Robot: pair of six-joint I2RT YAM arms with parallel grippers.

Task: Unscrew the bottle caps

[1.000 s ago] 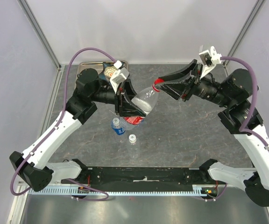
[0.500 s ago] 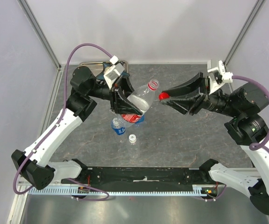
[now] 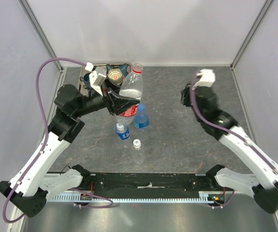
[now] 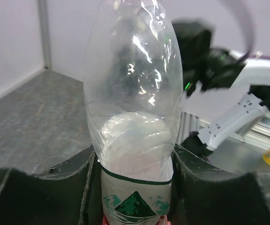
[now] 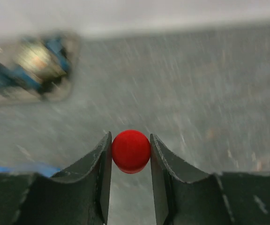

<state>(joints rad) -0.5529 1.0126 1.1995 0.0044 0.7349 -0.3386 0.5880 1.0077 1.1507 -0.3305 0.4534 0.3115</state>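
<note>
The left gripper [image 3: 123, 104] is clamped around the lower body of the red-labelled bottle [image 3: 131, 88], which it holds nearly upright above the table [image 3: 187, 135] with its neck open. The right gripper [image 5: 130, 140], well apart on the right side, pinches the red cap [image 5: 131, 151] between its fingers. Below the held bottle stand a blue-tinted bottle [image 3: 140, 118], a blue-labelled bottle [image 3: 122, 131] and a tiny bottle [image 3: 137, 144] with a white cap.

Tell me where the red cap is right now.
In the right wrist view, the red cap sits pinched in the right gripper, above the grey table, off the bottle held by the left gripper.
</note>
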